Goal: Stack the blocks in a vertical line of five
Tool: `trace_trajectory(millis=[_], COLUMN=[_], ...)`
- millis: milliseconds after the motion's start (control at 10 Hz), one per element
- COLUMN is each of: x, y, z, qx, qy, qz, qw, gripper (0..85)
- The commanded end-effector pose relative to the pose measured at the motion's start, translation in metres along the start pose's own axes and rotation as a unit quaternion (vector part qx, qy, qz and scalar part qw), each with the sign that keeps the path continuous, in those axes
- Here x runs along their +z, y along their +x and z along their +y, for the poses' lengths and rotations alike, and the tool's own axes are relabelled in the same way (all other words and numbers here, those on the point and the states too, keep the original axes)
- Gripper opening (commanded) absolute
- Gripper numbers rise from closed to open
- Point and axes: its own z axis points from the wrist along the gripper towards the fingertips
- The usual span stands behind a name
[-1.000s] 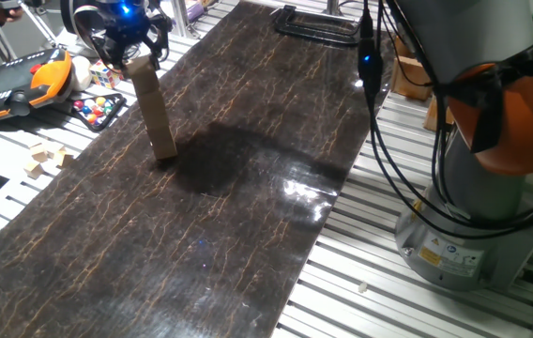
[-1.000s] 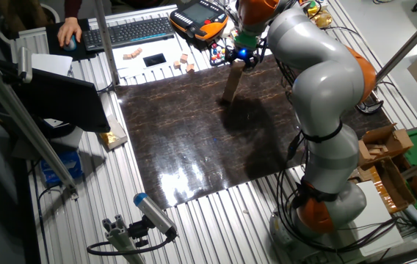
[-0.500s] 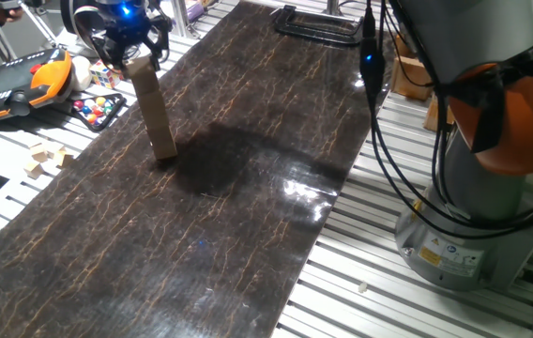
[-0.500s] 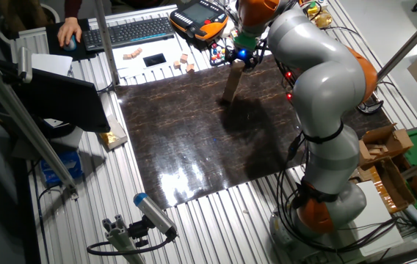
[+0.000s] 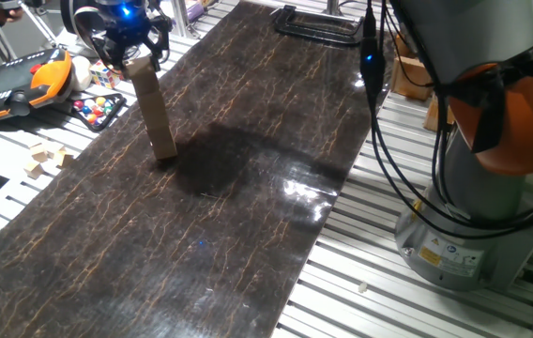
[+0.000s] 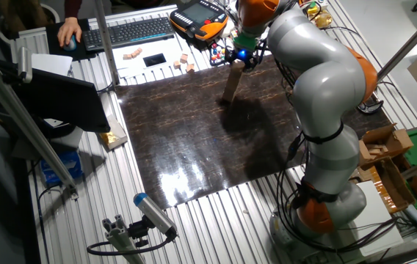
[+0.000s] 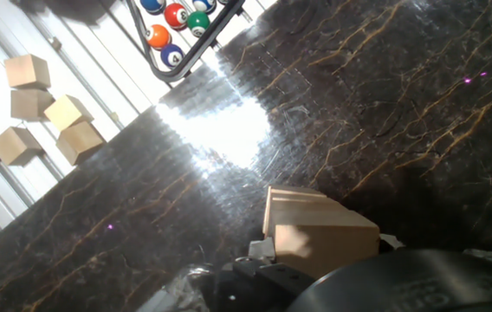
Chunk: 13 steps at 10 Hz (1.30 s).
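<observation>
- Holding position over the last second, the gripper [image 5: 126, 49] shows no shift between the earlier fixed views and the present ones; it sits at the top of the stack of blocks [image 5: 152, 108], and the tower stands upright just as it did.
- Standing on the dark tabletop [image 5: 248, 188] near the middle of its left edge, the stack is close to the edge where the tray of billiard balls [image 5: 98, 109] lies just off the mat.
- The fingers are still pinching the top block [image 7: 324, 245]: in the hand view the block fills the space directly below the hand.
- Stillness here most likely means the top cube is being seated or is about to be released; the count of cubes in the tower cannot be read with certainty.
- Spare wooden cubes [image 7: 47, 108] lie off the mat beyond its left edge, well apart from the tower.
- A tower this tall suggests that any sideways tug on release could topple the column, so a straight upward retreat looks safest.
</observation>
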Motion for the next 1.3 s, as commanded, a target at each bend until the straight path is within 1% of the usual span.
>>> trace_trajectory(millis=[0,400,500,700,800,1000,1100,1200], x=[0.000,0.000,-0.001,-0.003,-0.006,-0.018,-0.027,-0.036], y=[0.000,0.000,0.000,0.001,0.001,-0.002,-0.004,-0.005], z=[0.000,0.000,0.000,-0.001,-0.002,-0.007,-0.012,-0.018], qx=[0.000,-0.004,-0.003,0.008,0.011,0.014,0.013,0.009], qy=[-0.001,0.000,0.000,-0.002,-0.002,-0.001,0.001,0.004], qz=[0.000,0.003,0.003,0.001,0.001,0.006,0.008,0.008], qw=[1.000,1.000,1.000,1.000,1.000,1.000,1.000,1.000], gripper=[59.3,59.0,63.3,77.7,81.0,80.7,76.3,70.0])
